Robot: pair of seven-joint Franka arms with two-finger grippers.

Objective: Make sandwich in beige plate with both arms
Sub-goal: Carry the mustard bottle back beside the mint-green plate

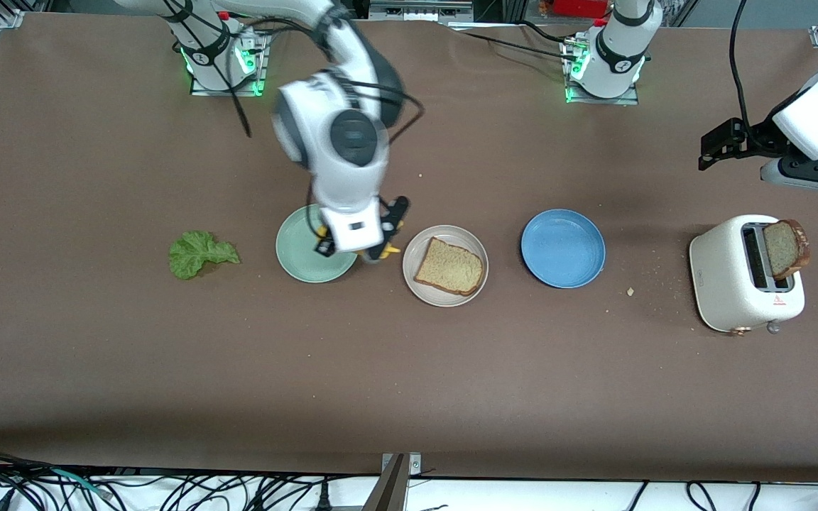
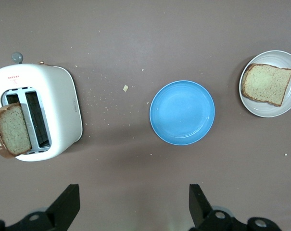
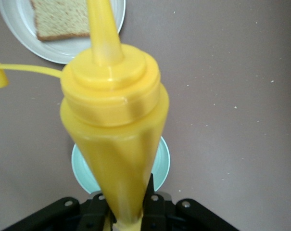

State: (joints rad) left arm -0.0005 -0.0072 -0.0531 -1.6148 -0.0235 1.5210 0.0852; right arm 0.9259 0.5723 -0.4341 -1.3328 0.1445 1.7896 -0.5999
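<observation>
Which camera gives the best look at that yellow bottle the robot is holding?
The right wrist view: the yellow bottle fills it, nozzle and cap tab plain, gripped at its base by the right gripper. The front view shows only yellow slivers under the arm. The left wrist view does not show it.

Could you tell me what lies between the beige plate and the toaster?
The blue plate, empty, sits between the beige plate and the toaster, plus crumbs; the front view shows it.

right claw (image 1: 366, 245) raised, clamped, wrist pointing down; left claw (image 2: 131, 207) raised, fingers (image 2: 66, 204) spread wide
</observation>
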